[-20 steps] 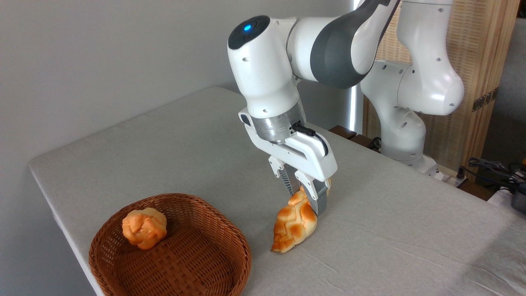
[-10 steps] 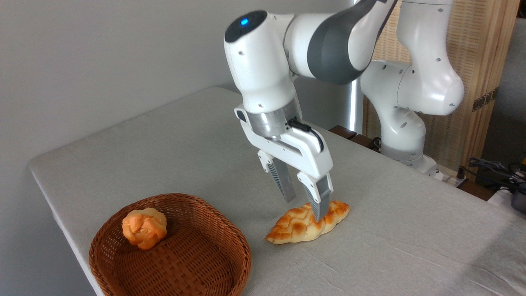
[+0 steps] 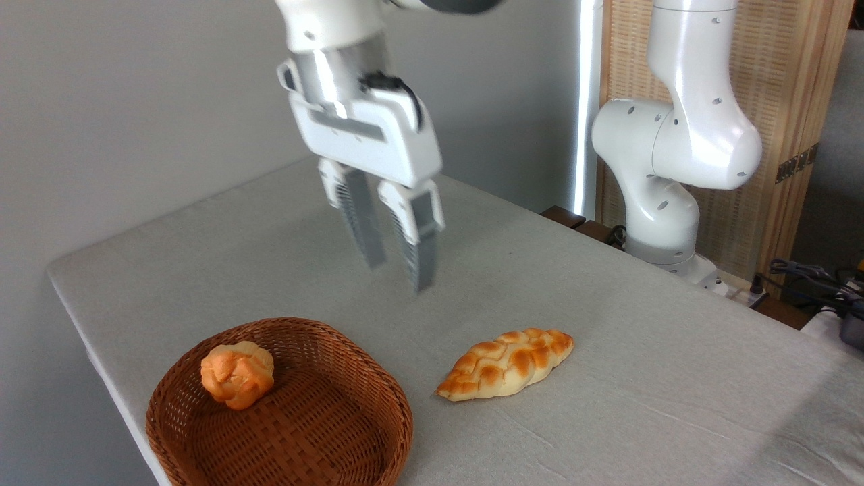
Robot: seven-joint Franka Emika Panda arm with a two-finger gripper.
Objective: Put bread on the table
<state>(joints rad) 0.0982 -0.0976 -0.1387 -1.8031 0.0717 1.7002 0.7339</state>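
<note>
The bread (image 3: 506, 364), a long braided golden-orange loaf, lies flat on the light grey table (image 3: 628, 317), just right of the wicker basket. My gripper (image 3: 398, 273) hangs well above the cloth, up and to the left of the loaf, clear of it. Its two fingers point downward with a gap between them and nothing held, so it is open.
A round brown wicker basket (image 3: 378, 391) sits at the table's front left corner with a small round knotted orange bun (image 3: 237, 374) inside. The arm's white base (image 3: 665, 196) stands at the back right, with cables (image 3: 817, 277) at the far right edge.
The gripper let go of the bread, which dropped from tilted to lying flat on the cloth. Then the gripper rose and moved left, away from the loaf.
</note>
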